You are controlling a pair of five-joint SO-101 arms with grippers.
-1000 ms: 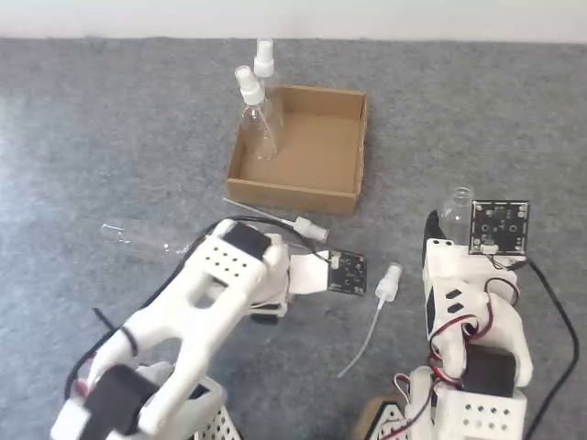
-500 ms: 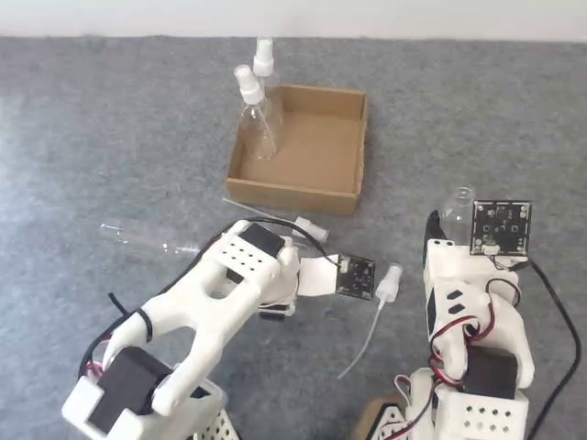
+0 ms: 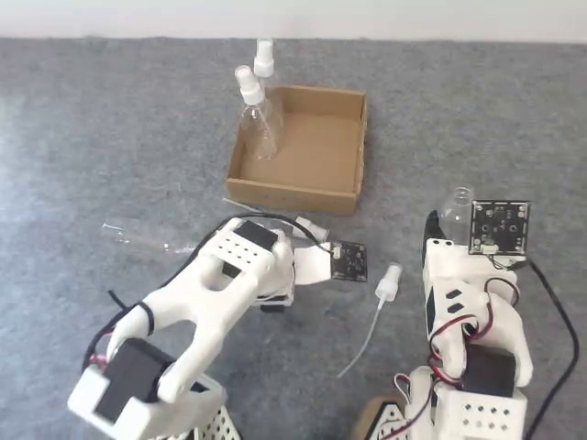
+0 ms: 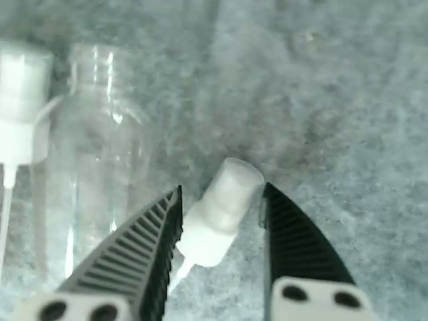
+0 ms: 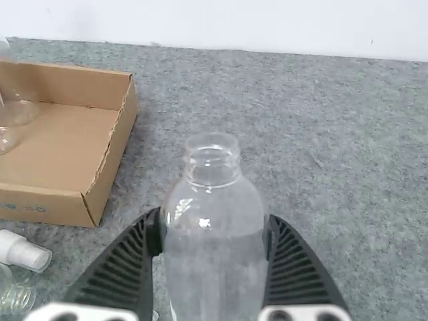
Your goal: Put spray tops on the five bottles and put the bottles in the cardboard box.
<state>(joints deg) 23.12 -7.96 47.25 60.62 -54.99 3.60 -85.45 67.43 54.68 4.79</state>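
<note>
Straddling spray top [image 4: 224,210]: left hand [image 4: 222,194] | right hand [image 5: 212,221]: clamping bottle [image 5: 212,194]

The left gripper [image 4: 222,194] hangs low over a grey, carpet-like worktop [image 4: 328,100]. Its jaws are spread, and the two black ribbed fingers [image 4: 150,247] flank a white spray top [image 4: 224,207] that lies on its side between them. The top's narrow cap end points away from the gripper, and a thin dip tube [image 4: 175,275] leaves its wider collar toward the gripper body. Just beside one finger lies a clear bottle [image 4: 93,154] with a bare, threaded neck. Close against that bottle's far side is a second white spray top [image 4: 20,100], its tube running alongside the bottle.
</note>
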